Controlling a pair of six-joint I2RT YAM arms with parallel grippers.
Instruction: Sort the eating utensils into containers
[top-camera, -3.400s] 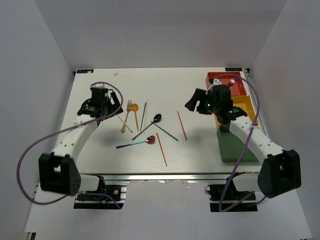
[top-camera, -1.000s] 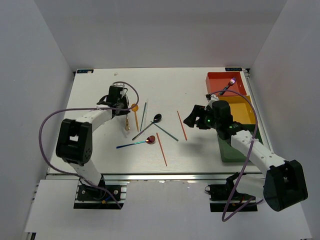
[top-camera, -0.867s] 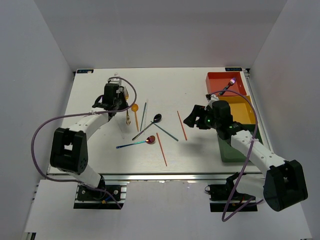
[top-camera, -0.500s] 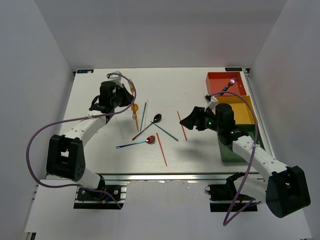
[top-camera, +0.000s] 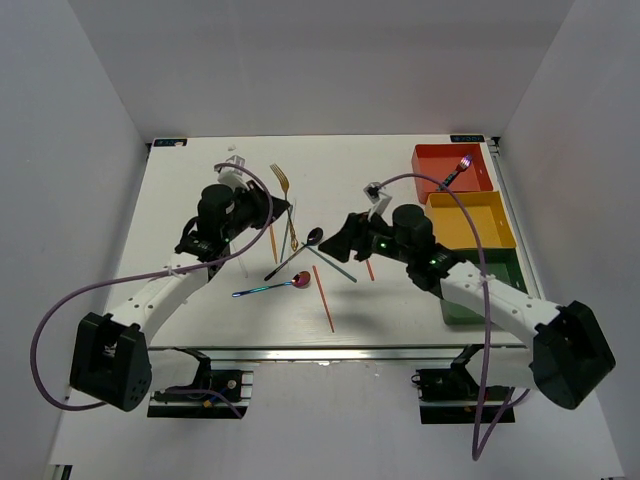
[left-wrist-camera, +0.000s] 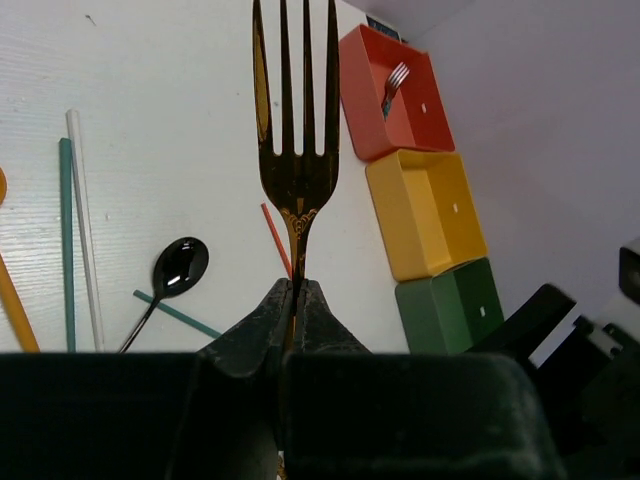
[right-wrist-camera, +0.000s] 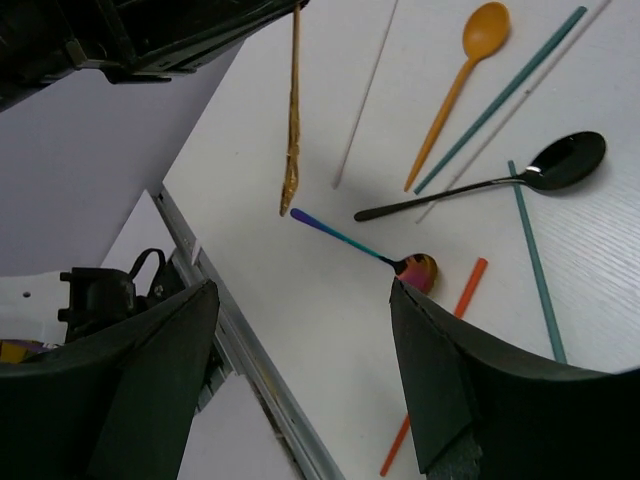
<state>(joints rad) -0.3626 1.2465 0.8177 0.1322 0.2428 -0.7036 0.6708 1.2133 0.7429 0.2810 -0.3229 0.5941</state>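
My left gripper (top-camera: 266, 208) is shut on the handle of a gold fork (left-wrist-camera: 297, 150), held clear of the table with its tines pointing away. My right gripper (right-wrist-camera: 300, 290) stands open and empty above the middle of the table, over an iridescent spoon (right-wrist-camera: 370, 255). A black spoon (top-camera: 314, 237), an orange spoon (right-wrist-camera: 455, 85), teal chopsticks (top-camera: 335, 265) and a red chopstick (top-camera: 324, 298) lie loose around it. At the right edge stand the red tray (top-camera: 435, 160), with a fork (left-wrist-camera: 395, 80) in it, the yellow tray (top-camera: 470, 215) and the green tray (top-camera: 503, 268).
The right arm reaches across the near part of the green tray. A pale thin chopstick (right-wrist-camera: 365, 95) lies beside the teal one. White walls close in the table on three sides. The table's near rail (right-wrist-camera: 250, 370) runs below the right gripper.
My left gripper has lifted the gold fork off the table and carried it right, toward the middle. My right arm has swung left over the loose utensils, jaws still open.
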